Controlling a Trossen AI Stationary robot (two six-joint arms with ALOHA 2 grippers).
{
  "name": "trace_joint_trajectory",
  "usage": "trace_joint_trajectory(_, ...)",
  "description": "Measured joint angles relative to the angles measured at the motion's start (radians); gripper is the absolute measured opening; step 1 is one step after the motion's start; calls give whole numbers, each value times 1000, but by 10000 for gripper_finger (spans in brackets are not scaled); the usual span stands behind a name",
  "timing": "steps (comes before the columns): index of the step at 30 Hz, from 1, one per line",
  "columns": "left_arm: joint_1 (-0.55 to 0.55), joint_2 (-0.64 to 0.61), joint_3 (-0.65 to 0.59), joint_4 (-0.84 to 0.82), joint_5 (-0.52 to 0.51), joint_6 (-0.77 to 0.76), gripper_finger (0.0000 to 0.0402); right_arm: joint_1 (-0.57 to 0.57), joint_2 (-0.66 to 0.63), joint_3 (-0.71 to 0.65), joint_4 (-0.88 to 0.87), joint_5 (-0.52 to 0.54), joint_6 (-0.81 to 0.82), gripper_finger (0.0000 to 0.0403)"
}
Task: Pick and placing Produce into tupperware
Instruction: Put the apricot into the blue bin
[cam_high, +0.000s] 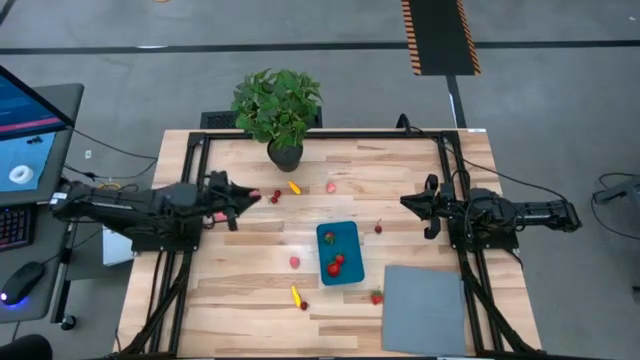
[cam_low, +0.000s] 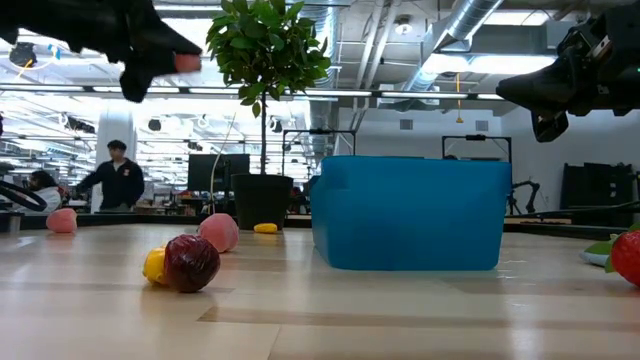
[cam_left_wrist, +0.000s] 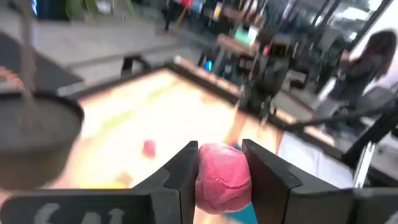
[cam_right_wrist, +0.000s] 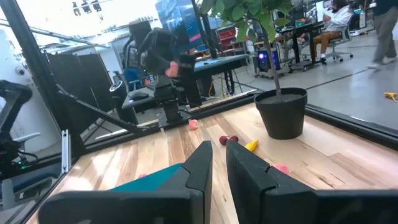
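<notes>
The left hand grasps a pink produce piece between its fingers, above the table.

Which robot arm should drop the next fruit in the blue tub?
The left. Its claw already grips a pink piece above the table. The right claw holds nothing, though it hangs nearer the blue tub.

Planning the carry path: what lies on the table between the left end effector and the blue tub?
In the high view, two cherries lie between the left end effector, shut on a pink piece, and the tub.
</notes>
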Motion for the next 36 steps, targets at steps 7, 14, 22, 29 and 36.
trace_joint_trajectory(7, 0, 248, 0, 233, 112, -39, 103, 0, 0, 0, 0, 0, 0, 69)
trace_joint_trajectory(14, 0, 466, 3, 491, 159, -39, 103, 0, 0, 0, 0, -1, 0, 69)
trace_joint_trajectory(22, 0, 664, 111, 503, 249, -39, 102, 0, 0, 0, 0, -1, -1, 69)
trace_joint_trajectory(29, 0, 848, 261, 500, 337, -12, 104, 0, 0, 0, 0, -1, 0, 69)
trace_joint_trajectory(36, 0, 1017, 383, 496, 429, 3, 104, 0, 0, 0, 0, -1, 0, 69)
